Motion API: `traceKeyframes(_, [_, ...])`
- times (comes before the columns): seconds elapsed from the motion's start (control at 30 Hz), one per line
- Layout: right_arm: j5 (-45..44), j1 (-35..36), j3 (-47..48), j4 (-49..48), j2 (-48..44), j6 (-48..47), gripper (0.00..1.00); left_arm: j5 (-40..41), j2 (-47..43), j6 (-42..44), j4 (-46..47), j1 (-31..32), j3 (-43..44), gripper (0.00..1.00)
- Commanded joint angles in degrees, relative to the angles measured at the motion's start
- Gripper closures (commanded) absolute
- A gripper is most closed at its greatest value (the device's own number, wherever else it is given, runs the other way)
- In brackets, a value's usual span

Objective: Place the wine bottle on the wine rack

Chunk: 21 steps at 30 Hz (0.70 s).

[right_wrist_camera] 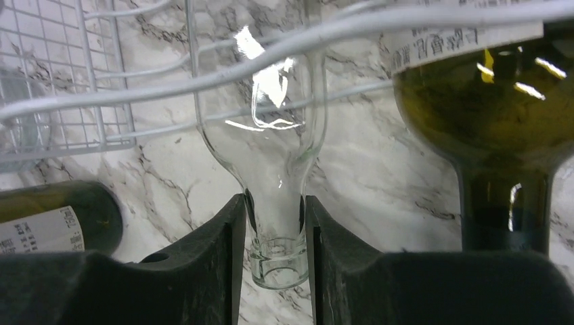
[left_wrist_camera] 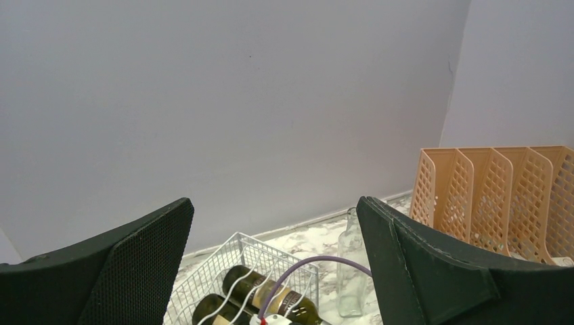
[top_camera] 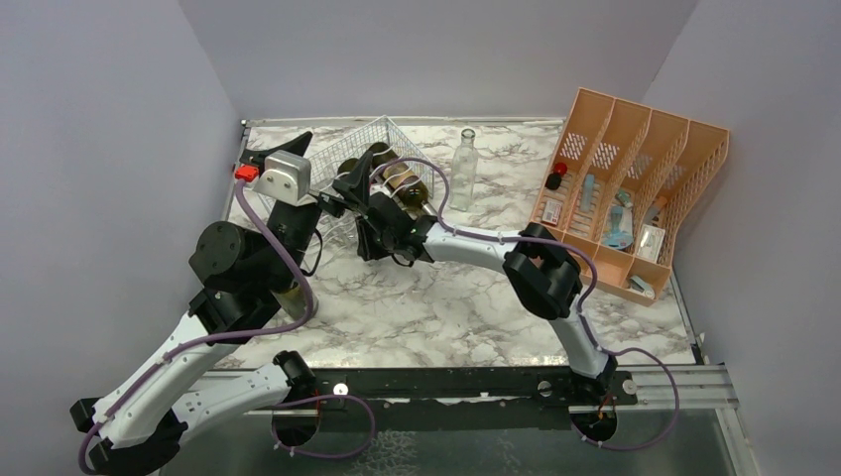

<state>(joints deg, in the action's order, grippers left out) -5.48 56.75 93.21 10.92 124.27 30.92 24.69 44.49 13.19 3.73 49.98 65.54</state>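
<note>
The silvery-white wire wine rack [top_camera: 369, 139] stands at the back left of the marble table, with two dark labelled bottles [top_camera: 405, 184] lying in it. My right gripper [top_camera: 359, 200] is at the rack's front. In the right wrist view it [right_wrist_camera: 274, 233] is shut on the neck of a clear glass wine bottle [right_wrist_camera: 264, 122], whose body lies in under the rack's wavy wires [right_wrist_camera: 284, 42]. A dark green bottle [right_wrist_camera: 487, 101] lies beside it. My left gripper [top_camera: 283, 151] hovers left of the rack, open and empty [left_wrist_camera: 272, 203], above the rack [left_wrist_camera: 230, 261].
Another clear glass bottle [top_camera: 464, 169] stands upright right of the rack, also in the left wrist view [left_wrist_camera: 352, 271]. An orange slotted file organizer [top_camera: 635, 188] holding small items fills the back right. A third dark labelled bottle [right_wrist_camera: 54, 217] lies low at left. Grey walls enclose the table.
</note>
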Motion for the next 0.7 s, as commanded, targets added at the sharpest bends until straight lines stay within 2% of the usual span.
traceKeyframes(0.0, [0.2, -0.2, 5.6, 1.3, 3.2, -2.3, 0.67, 0.9, 0.1, 0.8, 0.2, -0.1, -0.1, 0.01])
traceKeyframes(0.17, [-1.0, -0.2, 8.6, 1.8, 4.2, -2.1, 0.64, 0.8, 0.2, 0.8, -0.1, -0.1, 0.2, 0.01])
traceKeyframes(0.37, [-0.9, -0.3, 1.7, -0.8, -2.8, -0.9, 0.36, 0.9, -0.2, 0.8, -0.3, -0.1, 0.8, 0.01])
traceKeyframes(0.47, [0.8, -0.3, -2.7, -2.7, -7.7, -1.9, 0.27, 1.4, -0.4, 1.1, -0.5, -0.1, 1.7, 0.01])
traceKeyframes(0.67, [8.6, 0.3, -7.8, -6.4, -15.2, -6.0, 0.25, 2.7, -0.6, 0.9, -3.0, 0.0, 5.5, 0.01])
